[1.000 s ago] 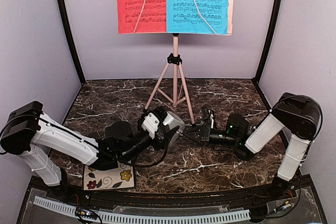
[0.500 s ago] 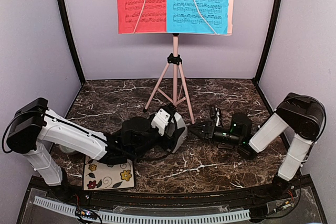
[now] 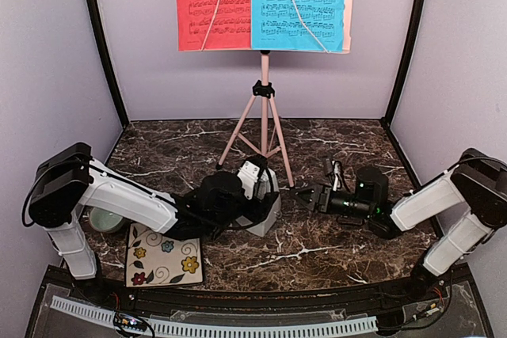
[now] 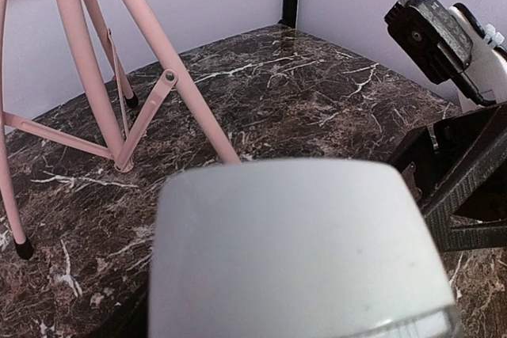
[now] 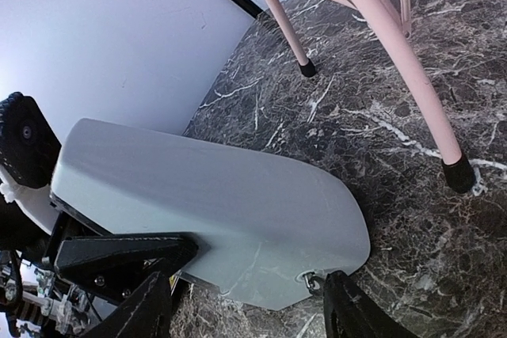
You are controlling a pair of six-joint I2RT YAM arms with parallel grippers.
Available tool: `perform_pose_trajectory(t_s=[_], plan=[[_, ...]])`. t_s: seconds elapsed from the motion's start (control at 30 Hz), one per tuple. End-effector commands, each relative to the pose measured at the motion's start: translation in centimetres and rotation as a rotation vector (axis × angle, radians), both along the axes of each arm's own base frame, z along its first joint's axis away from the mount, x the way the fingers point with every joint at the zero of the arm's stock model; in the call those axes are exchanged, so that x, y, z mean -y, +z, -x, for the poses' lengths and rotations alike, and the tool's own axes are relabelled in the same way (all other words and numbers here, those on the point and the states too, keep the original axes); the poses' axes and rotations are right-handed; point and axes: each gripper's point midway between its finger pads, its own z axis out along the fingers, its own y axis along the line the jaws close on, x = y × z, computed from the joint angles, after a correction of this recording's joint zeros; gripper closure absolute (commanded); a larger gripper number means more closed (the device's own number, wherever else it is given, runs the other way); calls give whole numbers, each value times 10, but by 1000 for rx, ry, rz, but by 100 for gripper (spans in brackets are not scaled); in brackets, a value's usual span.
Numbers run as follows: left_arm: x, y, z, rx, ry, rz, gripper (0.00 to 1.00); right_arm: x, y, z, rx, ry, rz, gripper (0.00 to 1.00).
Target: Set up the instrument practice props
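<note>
Since the earlier frame: left arm reached further toward frame centre and tipped the metronome (image 3: pixel 268 213) nearer upright; right arm drew back toward the right edge.

Worktop (image 3: pixel 341 255) carried the music stand (image 3: pixel 264 100) at back centre, tripod legs spread for footing. Red sheet (image 3: pixel 212 5) and blue sheet (image 3: pixel 301 1) sat side by side on its desk at top of frame; that part judged done.

Metronome was at lower centre, near the stand's front leg, clenched by the left end effector (image 3: pixel 252 195), presumably to seat its base flat. Contact with the worktop could not be told.

Right end effector (image 3: pixel 310 195) was spread wide just beside it, grasping nothing.
</note>
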Motion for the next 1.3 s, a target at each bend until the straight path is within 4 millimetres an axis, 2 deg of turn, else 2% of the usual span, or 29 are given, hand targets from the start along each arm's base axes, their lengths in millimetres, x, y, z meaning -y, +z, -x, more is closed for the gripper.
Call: perform_pose_trajectory(t_s=[0.0,0.1,0.13,0.27,0.33,0.4,0.47,0.7,0.8,0.9,1.03,1.27], plan=[[11,36,-7,-8,-14,153,85,3,12,-10,86,-26,71,30],[17,39,-4,-16,-60,167,77,6,22,-15,134,-43,114,25],[19,38,-2,-24,-84,167,72,7,25,-17,146,-49,127,23],[17,37,5,-49,-116,171,37,10,43,-25,200,-76,166,9],[13,40,9,-44,-134,172,24,8,50,-29,215,-80,184,6],[7,45,13,-38,-142,165,15,5,56,-33,223,-77,193,5],[0,51,16,-32,-149,172,11,0,64,-37,233,-65,191,4],[-26,54,28,-76,-165,221,7,-21,78,-49,242,22,178,2],[-43,55,25,-134,-128,296,7,-31,84,-47,235,73,154,2],[-54,64,20,-170,-91,383,9,-39,88,-45,221,108,124,2],[-50,75,21,-155,-116,398,12,-44,87,-44,201,126,99,4],[-24,77,25,-66,-198,306,17,-54,83,-39,186,149,104,5]])
